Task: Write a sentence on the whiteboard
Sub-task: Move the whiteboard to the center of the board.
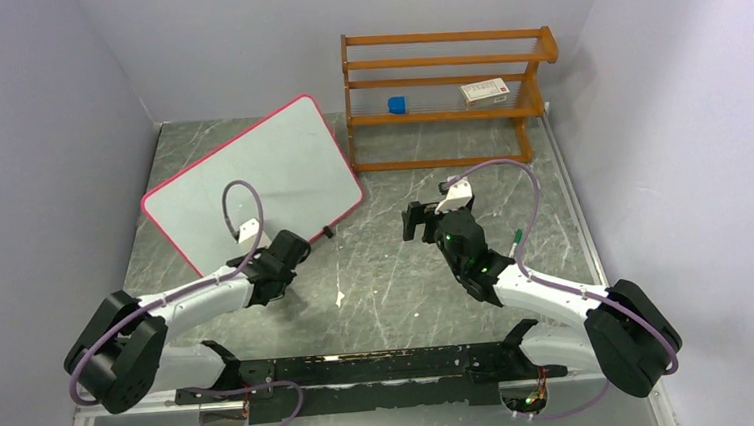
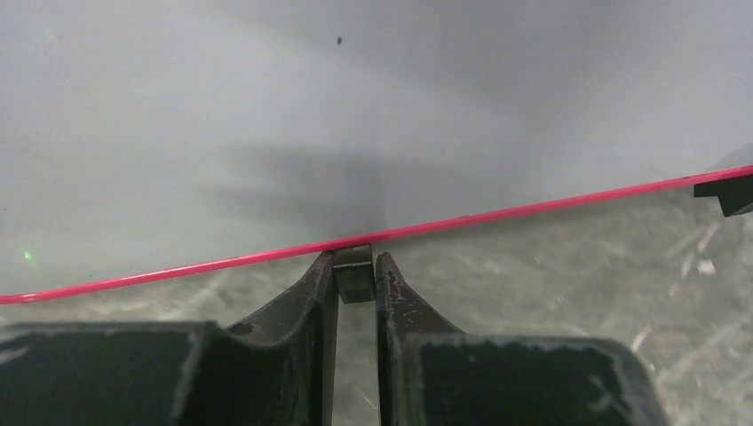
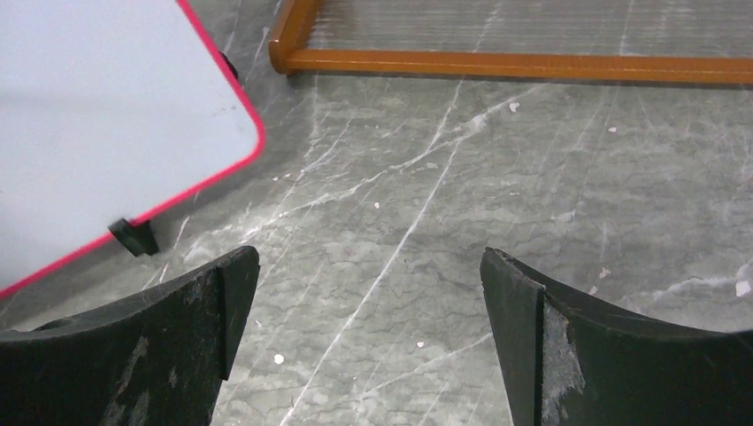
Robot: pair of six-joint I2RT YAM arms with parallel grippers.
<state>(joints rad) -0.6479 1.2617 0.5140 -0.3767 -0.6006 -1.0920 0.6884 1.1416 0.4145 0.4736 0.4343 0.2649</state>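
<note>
The whiteboard [image 1: 250,177], white with a thin pink-red frame, lies slanted at the back left of the table. Its surface [image 2: 266,133] shows no writing. My left gripper [image 1: 290,247] is at the board's near edge. In the left wrist view this gripper [image 2: 355,266] is shut on a small black foot [image 2: 353,273] just under the pink frame. A second foot [image 2: 728,191] sits further right along that edge. My right gripper [image 1: 416,220] hovers wide open over bare table to the right of the board [image 3: 107,115], with nothing between its fingers [image 3: 222,293]. A green-capped pen is in view beside my right arm.
A wooden rack [image 1: 444,78] stands at the back, right of the board, with a small blue object [image 1: 396,103] and a white box [image 1: 485,90] on its shelf. Its bottom rail [image 3: 515,62] lies ahead of the right gripper. Grey walls enclose the marble table [image 1: 387,272].
</note>
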